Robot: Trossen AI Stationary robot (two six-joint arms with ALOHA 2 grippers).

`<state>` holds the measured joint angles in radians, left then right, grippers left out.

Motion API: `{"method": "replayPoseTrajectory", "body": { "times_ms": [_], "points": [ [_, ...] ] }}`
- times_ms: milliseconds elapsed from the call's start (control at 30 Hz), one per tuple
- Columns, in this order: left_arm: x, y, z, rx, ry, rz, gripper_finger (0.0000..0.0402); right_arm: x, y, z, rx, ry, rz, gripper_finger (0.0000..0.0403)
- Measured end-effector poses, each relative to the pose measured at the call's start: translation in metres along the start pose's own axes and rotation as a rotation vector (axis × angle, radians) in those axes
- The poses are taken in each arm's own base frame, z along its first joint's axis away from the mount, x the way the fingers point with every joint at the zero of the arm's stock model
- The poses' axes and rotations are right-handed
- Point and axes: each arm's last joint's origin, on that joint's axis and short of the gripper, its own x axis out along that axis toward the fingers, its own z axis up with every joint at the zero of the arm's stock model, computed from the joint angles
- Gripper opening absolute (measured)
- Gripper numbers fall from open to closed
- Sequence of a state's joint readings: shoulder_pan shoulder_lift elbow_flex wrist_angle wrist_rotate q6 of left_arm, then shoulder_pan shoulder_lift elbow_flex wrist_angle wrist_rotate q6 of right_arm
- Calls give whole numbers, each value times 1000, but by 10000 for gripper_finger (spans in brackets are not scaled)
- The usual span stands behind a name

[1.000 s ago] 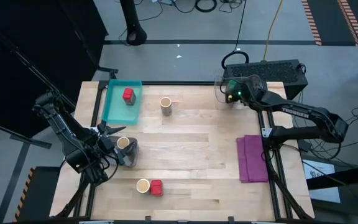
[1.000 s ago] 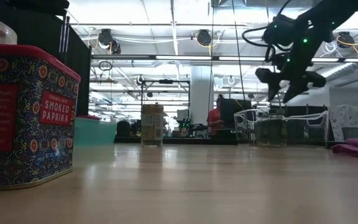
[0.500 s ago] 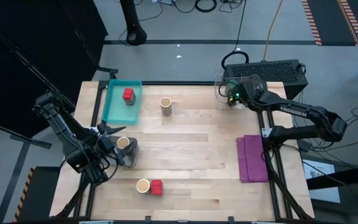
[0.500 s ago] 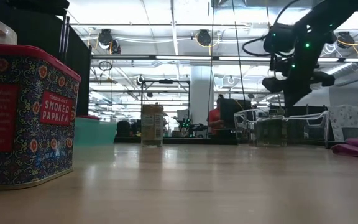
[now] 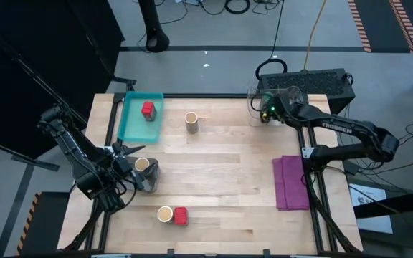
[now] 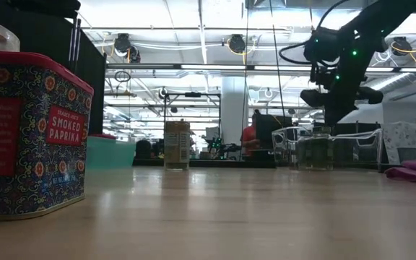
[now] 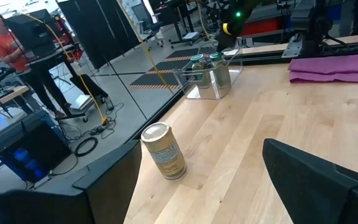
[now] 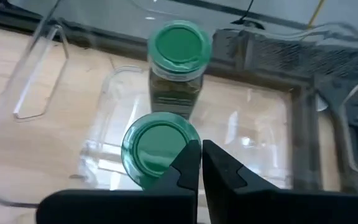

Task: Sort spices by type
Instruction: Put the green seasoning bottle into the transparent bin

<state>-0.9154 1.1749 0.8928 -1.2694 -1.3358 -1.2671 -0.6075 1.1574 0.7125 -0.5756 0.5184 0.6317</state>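
Two green-lidded spices [image 8: 179, 45] [image 8: 159, 147] stand upright in a clear container [image 5: 258, 104] at the table's far right. My right gripper [image 8: 201, 163] hangs over them, shut, its tips at the nearer lid's rim. A red spice [image 5: 148, 109] sits in the teal tray [image 5: 140, 123], and a tan spice [image 5: 191, 122] stands to the tray's right. Another tan spice [image 5: 165, 213] and a red one [image 5: 181, 216] stand near the front edge. My left gripper [image 5: 130, 169] is open at the table's left, above a third tan spice [image 5: 142, 164]. My right gripper points slantwise down, its shut fingertips [image 8: 190, 163] over the rim of the nearer green lid [image 8: 166, 155]. I cannot tell whether they touch it. My left gripper is well above the tan spice and does not touch it.
A purple cloth [image 5: 292, 183] lies flat at the table's right. A dark box [image 5: 314, 82] sits behind the far right corner. Bare wood stretches across the table's middle [image 5: 228, 172].
My right gripper has shut above the clear container with nothing between its fingers. It has also tipped a little further down toward the green-lidded spices. The spices and my left arm have kept still.
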Motion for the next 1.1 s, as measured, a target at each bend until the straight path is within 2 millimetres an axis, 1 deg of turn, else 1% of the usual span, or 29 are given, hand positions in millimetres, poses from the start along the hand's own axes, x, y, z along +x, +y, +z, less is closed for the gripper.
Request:
{"method": "replayPoseTrajectory", "body": {
  "times_ms": [233, 533, 733, 933, 1100],
  "points": [
    [0, 0, 0, 0, 0, 0, 341, -2, 5, -3, 26, 8, 22, 1],
    [0, 0, 0, 1, 0, 0, 341, -4, 4, -3, 38, 6, 26, 0],
    [0, 0, 0, 1, 0, 0, 341, -10, 9, 10, -8, -67, 77, 0],
    [0, 0, 0, 0, 0, 0, 341, -3, 10, 5, -28, -18, 38, 0],
    [0, 0, 0, 1, 0, 0, 341, -3, 9, 1, -22, 17, 21, 0]
  ]
}}
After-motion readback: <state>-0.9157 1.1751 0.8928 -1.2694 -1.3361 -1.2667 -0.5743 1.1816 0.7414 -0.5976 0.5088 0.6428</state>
